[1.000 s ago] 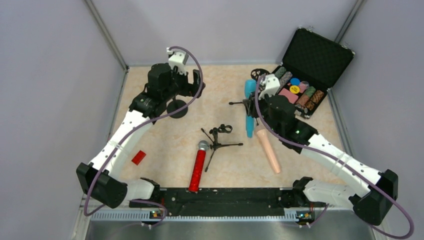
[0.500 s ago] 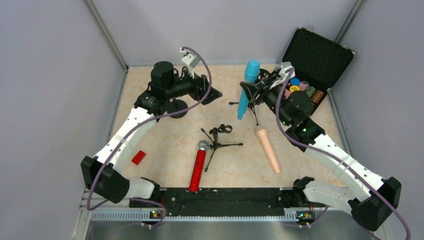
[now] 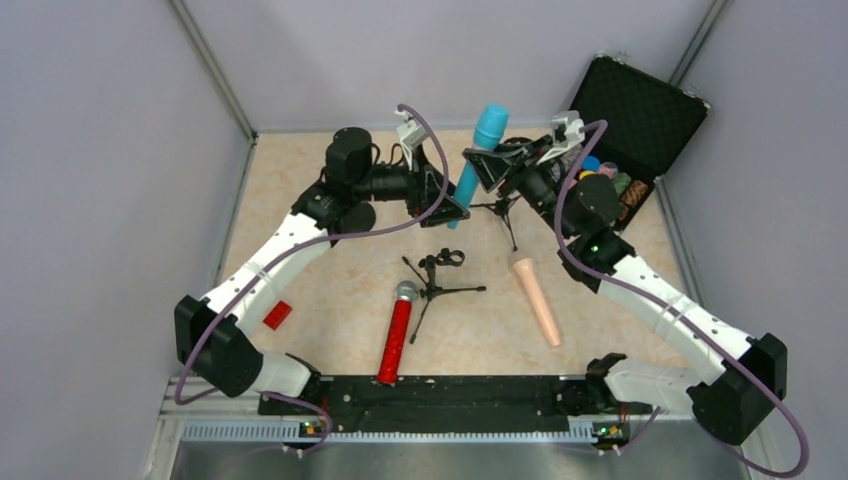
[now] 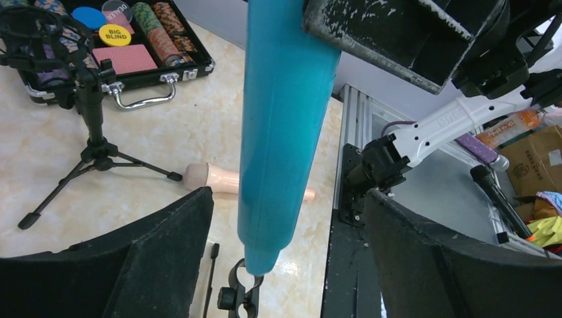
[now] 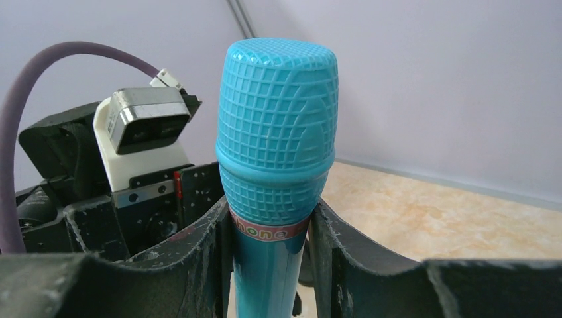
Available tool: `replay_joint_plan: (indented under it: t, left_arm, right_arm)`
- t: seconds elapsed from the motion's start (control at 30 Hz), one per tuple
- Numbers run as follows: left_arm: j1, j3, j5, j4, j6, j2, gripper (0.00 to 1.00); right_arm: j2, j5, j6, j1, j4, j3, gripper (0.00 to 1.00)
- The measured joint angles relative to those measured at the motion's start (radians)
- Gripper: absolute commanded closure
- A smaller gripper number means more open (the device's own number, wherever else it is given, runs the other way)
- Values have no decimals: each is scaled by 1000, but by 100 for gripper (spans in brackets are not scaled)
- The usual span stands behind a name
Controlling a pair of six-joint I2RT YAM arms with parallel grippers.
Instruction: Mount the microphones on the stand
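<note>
Teal mic [image 3: 470, 170] is now off the counter [image 3: 330, 290]: my right tool [image 5: 268, 222] has raised it upright, clamped just below the head. My left tool [image 3: 443, 203] has swung in, jaws wide either side of the shaft, no contact. Handover likely. Count: three mics, with red mic [image 3: 397, 335] and peach mic [image 3: 537, 300] lying below both tools; two tripods [image 3: 437, 280].

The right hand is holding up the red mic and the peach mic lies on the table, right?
Not quite: the right gripper holds up the blue mic, not the red one, as the right wrist view shows. The red mic lies on the table, and so does the peach mic.
</note>
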Motion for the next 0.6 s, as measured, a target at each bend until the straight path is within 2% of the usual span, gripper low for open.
replay_joint_plan:
  t: [0.1, 0.13, 0.2, 0.27, 0.33, 0.4, 0.43, 0.47, 0.5, 0.6]
  left_arm:
    - [-9, 0, -2, -8, 4, 6, 21]
    - [-11, 0, -3, -12, 5, 10, 29]
    - [-13, 0, -11, -19, 5, 16, 49]
    - [-13, 0, -19, -24, -2, 25, 76]
    - [-14, 1, 6, -19, 15, 32, 99]
    - [-23, 1, -5, -23, 8, 35, 100]
    - [-23, 1, -3, -23, 9, 39, 100]
    - [-23, 1, -4, -25, 8, 40, 100]
    - [-23, 1, -5, -30, 8, 40, 100]
    - [-23, 1, -27, -41, 8, 40, 100]
  right_arm:
    - [19, -18, 49, 0, 13, 5, 100]
    - [23, -23, 62, 0, 17, 5, 100]
    - [29, -36, 96, 0, 29, 5, 100]
    - [31, -45, 114, 0, 34, 5, 100]
    - [34, -39, 128, -2, 26, 5, 89]
    - [40, -48, 149, -6, 18, 9, 67]
    - [40, -49, 147, -6, 11, 10, 48]
    - [39, -50, 146, -7, 4, 11, 37]
    - [39, -52, 141, -10, -5, 12, 29]
    - [39, -82, 119, -11, -74, 33, 22]
